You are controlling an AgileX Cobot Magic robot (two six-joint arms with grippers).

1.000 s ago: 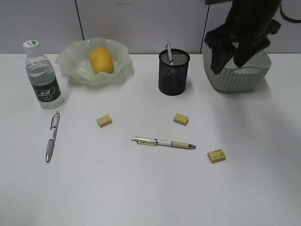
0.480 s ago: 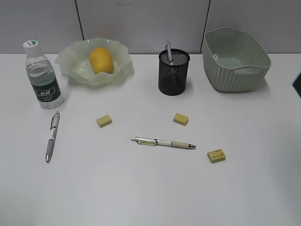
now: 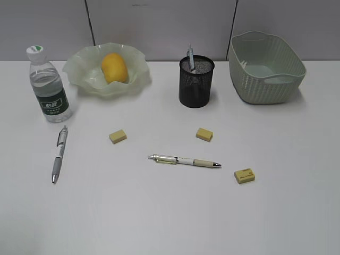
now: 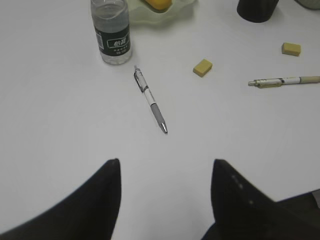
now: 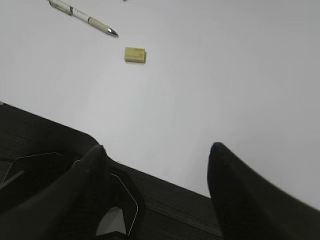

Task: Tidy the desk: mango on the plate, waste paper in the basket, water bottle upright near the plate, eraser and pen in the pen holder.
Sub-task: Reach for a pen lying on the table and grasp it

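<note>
On the white surface (image 3: 159,212) we see the mango (image 3: 114,67) lying in the plate (image 3: 85,71) at the back left. The water bottle (image 3: 48,85) stands upright just left of the plate, cap on. The pen holder (image 3: 196,82) stands at the back centre with one pen (image 3: 190,57) upright inside it. The basket (image 3: 265,66) sits at the back right; we cannot tell whether the waste paper lies inside.

Items lying loose on the surface:
- a grey-grip pen (image 3: 58,154) in front of the bottle;
- a beige-grip pen (image 3: 184,160) near the centre;
- three yellow erasers: left (image 3: 118,136), centre (image 3: 204,134), right (image 3: 244,175).

The left end effector (image 4: 165,200) hovers above bare surface short of the grey-grip pen, jaws spread, holding nothing. The right end effector (image 5: 155,190) hangs over the front edge of the surface, near the right eraser, jaws spread and empty.
</note>
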